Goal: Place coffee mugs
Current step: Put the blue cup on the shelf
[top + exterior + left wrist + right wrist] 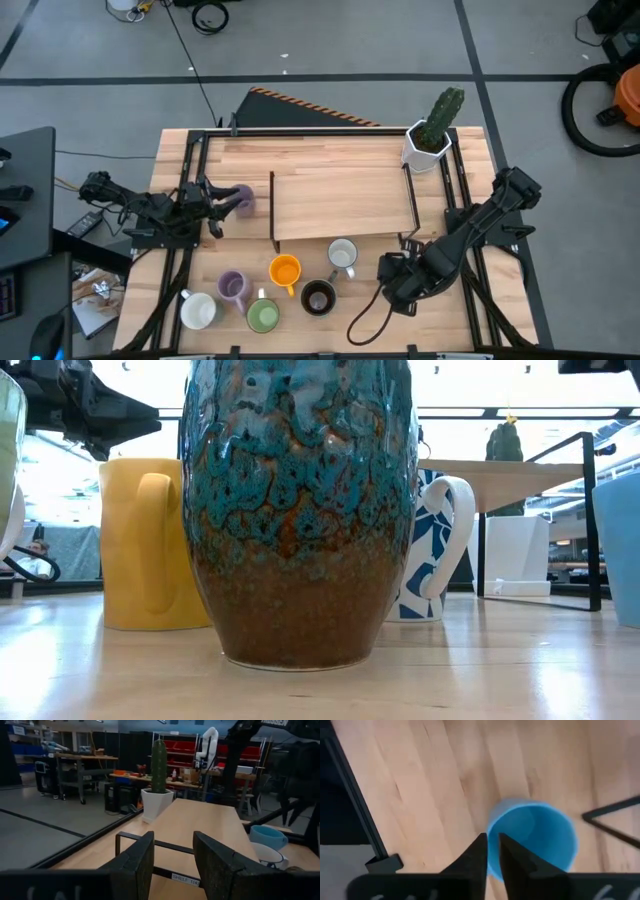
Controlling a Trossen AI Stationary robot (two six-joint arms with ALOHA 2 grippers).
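My right gripper (pixel 492 851) points down over the blue mug (pixel 532 837), its fingers a narrow gap apart above the mug's rim. The blue mug (pixel 622 550) stands upright on the table; in the high view my right arm (pixel 400 282) hides it. My left gripper (pixel 173 855) is level and open with nothing between its fingers, at the table's left (pixel 218 200) beside a lavender mug (pixel 241 197). Near the front edge stand a second lavender mug (pixel 232 288) and orange (pixel 285 270), grey-white (pixel 343 253), dark brown (pixel 318 298), green (pixel 262 316) and white (pixel 198 310) mugs. My right gripper stands over the blue mug's rim (pixel 491 832), one finger toward the outside and one toward the inside. Whether the fingers touch the rim I cannot tell. The mug stands with its base on the table.
A low wooden shelf on a black frame (pixel 340 205) fills the table's middle. A white pot with a green cactus (pixel 428 148) stands at its far right corner. Black rails (pixel 462 200) run along both sides of the table.
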